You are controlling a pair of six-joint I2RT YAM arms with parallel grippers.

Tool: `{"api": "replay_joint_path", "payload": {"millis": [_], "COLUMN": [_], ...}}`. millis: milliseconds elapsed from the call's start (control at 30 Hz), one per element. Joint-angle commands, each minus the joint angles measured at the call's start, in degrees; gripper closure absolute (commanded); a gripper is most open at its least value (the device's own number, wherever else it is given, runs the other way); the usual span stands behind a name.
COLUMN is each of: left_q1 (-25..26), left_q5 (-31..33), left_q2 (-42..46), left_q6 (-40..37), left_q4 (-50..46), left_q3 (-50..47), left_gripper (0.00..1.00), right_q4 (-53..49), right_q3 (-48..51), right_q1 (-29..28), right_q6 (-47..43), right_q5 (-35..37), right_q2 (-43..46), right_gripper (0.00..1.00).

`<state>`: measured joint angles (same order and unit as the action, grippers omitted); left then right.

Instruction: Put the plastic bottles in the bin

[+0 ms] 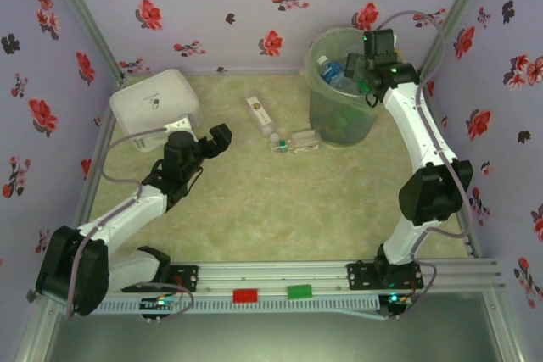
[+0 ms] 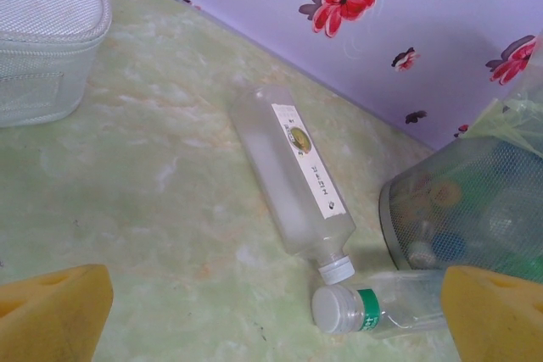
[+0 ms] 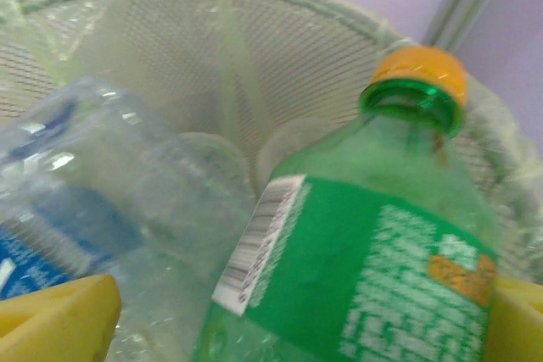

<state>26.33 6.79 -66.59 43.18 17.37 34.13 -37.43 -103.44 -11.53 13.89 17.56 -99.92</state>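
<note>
Frosted, matt plastic on the long square-sided clear bottle (image 2: 293,175). Glossy clear plastic on the small white-capped bottle (image 2: 373,309) and the green orange-capped bottle (image 3: 382,277). Fine mesh under a crinkled glossy film liner (image 2: 513,95) on the round grey-green bin (image 3: 170,40). Woven, cloth-like texture on the white rounded box (image 2: 42,31). Matt, smooth marbled pale-green bench (image 2: 153,175).

Bright, soft, even light; the close green bottle (image 3: 356,277) looks blurred.
</note>
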Motion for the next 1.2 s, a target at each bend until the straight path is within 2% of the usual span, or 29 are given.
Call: {"api": "replay_joint_path", "payload": {"millis": [0, 167, 333, 533, 800, 1000, 1100, 1167], "left_q1": [-0.51, -0.75, -0.84, -1.12, -4.52, -8.13, -9.14, -9.82], "left_q5": [-0.59, -0.55, -0.54, -0.44, -0.41, -0.46, -0.54, -1.16], "left_q2": [1.46, 2.07, 2.39, 2.43, 2.80, 2.73, 2.61, 2.61], "left_q6": [-0.56, -0.73, -0.56, -0.98, 0.93, 2.96, 3.05, 3.04], "left_q4": [-1.04, -1.28, -1.39, -1.27, -1.72, -1.04, -0.84, -0.84], "left_q3": [2.02, 1.95, 2.20, 2.51, 2.55, 1.05, 0.44, 0.19], "left_gripper": [0.00, 0.00, 0.00, 0.00, 0.00, 0.00, 0.00, 0.00], "right_q4": [0.78, 0.95, 1.01, 0.17, -1.68, -1.23, 2.15, 2.99], "right_q3": [-0.84, -0.59, -1.34, -1.32, 1.40, 8.98, 13.84, 14.42], "right_q1": [0.47, 0.46, -0.10, -3.42, -12.55, -21.68, -24.29, -24.85], "right_q6": [1.40, -0.32, -0.73, -1.57, -1.41, 3.98, 5.05, 2.61], "right_q5": [-4.79, 3.23, 0.18, 1.08, -5.90, -6.73, -11.93, -16.82], "right_q2": [-0.13, 3.08, 6.29, 8.54, 10.49, 11.07, 9.80, 6.89], "right_gripper": [0.02, 0.00, 0.01, 0.00, 0.00, 0.00, 0.00, 0.00]}}
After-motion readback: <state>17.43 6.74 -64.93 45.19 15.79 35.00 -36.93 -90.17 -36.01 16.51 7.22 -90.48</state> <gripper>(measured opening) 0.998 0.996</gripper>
